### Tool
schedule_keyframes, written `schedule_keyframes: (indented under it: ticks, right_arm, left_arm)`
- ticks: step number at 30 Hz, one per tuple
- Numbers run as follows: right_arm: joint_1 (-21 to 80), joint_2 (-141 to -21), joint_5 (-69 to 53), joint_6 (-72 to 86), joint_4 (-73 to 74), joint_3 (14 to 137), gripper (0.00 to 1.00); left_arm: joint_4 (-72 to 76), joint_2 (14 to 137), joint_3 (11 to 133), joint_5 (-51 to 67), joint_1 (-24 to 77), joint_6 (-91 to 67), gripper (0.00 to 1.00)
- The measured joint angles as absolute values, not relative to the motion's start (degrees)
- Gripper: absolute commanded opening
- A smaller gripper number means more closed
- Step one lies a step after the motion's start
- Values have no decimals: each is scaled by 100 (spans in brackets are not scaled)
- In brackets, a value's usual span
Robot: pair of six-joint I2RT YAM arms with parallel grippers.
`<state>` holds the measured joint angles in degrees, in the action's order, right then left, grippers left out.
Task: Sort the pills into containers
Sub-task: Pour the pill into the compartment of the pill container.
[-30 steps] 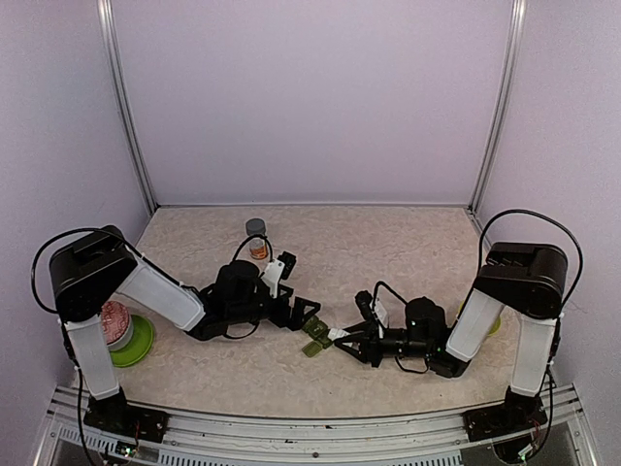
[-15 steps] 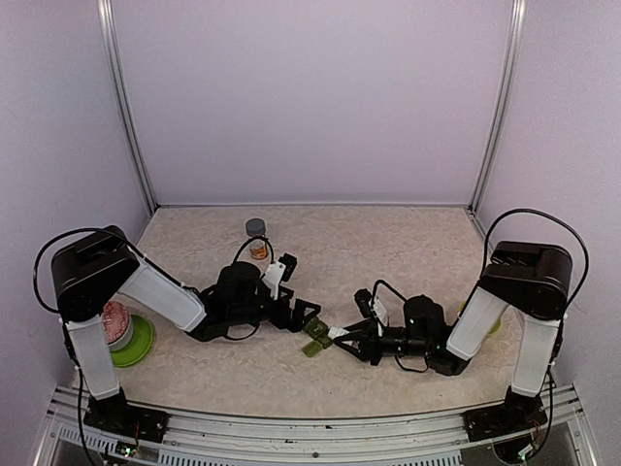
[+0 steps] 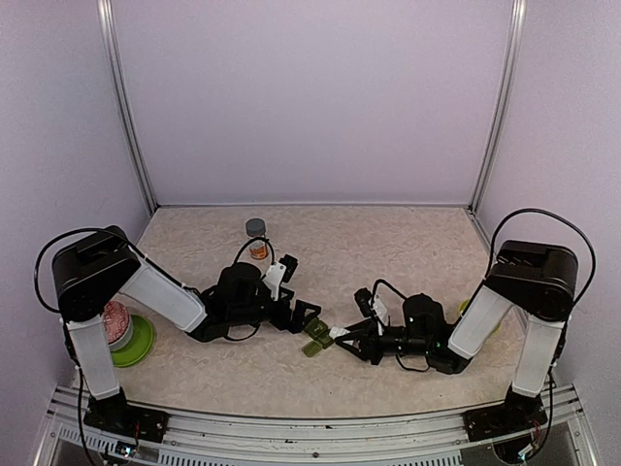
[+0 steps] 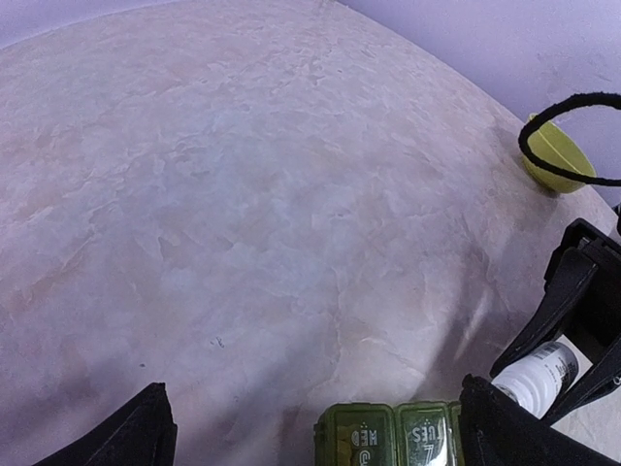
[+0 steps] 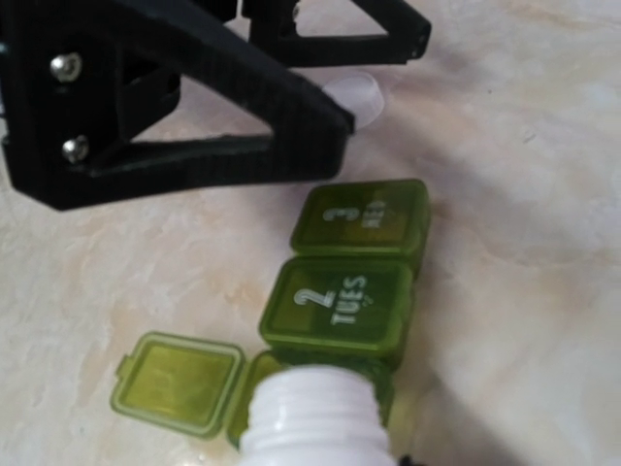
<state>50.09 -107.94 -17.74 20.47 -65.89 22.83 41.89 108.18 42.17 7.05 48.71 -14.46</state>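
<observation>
While the left gripper [image 3: 303, 314] sits with jaws released and nothing between them, just left of the pill box [image 5: 351, 282], the box lies on the counter [image 3: 388, 243] between the two arms. First compartment: lid [image 5: 177, 381] flipped open. Compartments marked 2 TUES and 3 WED: closed. An uncapped white bottle [image 5: 312, 419], mouth tipped at the open compartment, is clenched in the right gripper [image 3: 347, 337]. No pills visible in any compartment. Judgement: early stage, first fill in hand; other compartments still to open and fill
</observation>
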Motion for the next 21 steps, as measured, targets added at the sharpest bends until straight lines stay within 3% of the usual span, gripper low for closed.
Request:
schedule_keyframes:
  ticks: [21]
  right_arm:
    - [5144,-10503,-1603,1905,-5758,2523,0]
  left_arm:
    - [4187,10818,4217,705,4873,-1444,99]
